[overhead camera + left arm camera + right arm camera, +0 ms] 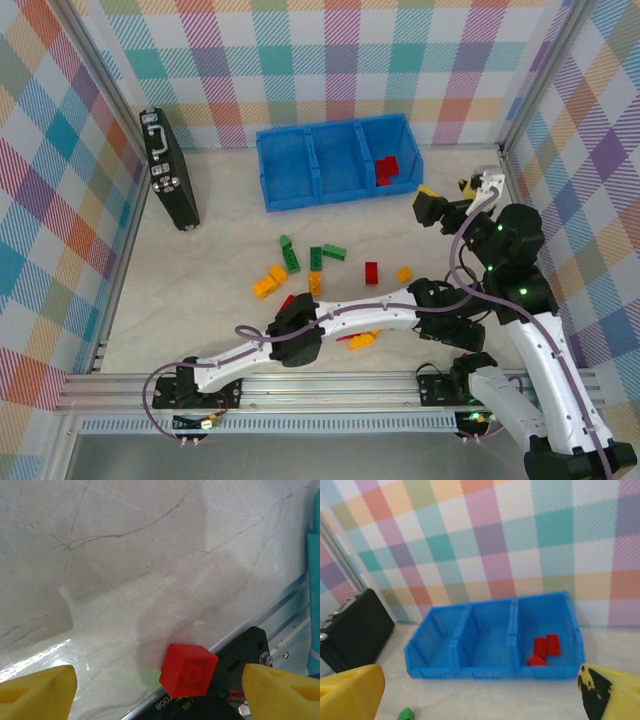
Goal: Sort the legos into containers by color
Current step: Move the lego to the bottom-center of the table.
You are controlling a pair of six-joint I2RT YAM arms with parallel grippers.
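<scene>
Red legos point(543, 650), 3, lie at the right end of the containers point(470, 672); your right gripper point(480, 695) near them and left gripper point(160, 692) farther off both gape wide, empty.

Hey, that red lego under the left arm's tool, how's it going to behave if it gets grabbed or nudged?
The red lego looks like hard moulded plastic, so it is probably rigid and light. Its boxy, flat-sided shape should make it slide rather than roll. The table looks smooth and glossy, so a nudge may skid it away.
</scene>
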